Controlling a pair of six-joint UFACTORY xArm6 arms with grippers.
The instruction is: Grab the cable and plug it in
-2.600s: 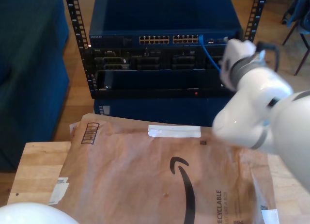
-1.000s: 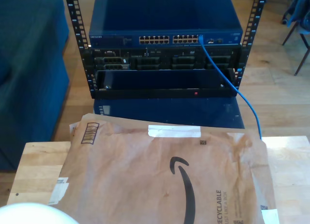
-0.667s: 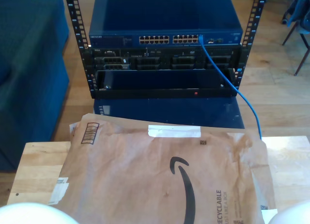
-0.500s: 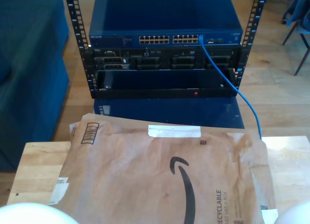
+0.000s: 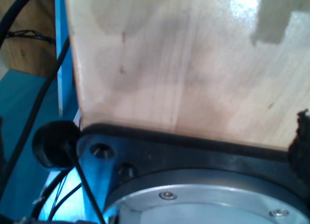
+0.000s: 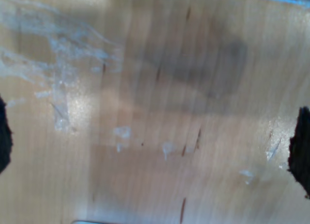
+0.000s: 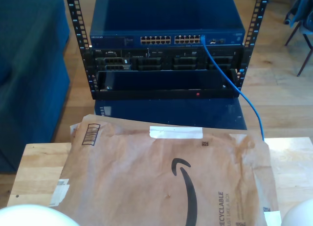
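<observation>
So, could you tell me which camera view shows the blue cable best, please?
The exterior view: the cable runs from a port on the rack switch down behind the paper mailer. The second wrist view catches a thin blue streak, possibly it; the first wrist view shows wooden tabletop.

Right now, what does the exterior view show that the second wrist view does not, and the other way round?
Exterior view alone: the blue cable plugged into the switch in the rack, trailing down behind a brown mailer. Second wrist view alone: close, scuffed wood with pale smears and dark blurred shapes at two edges. Both share the wooden table.
</observation>
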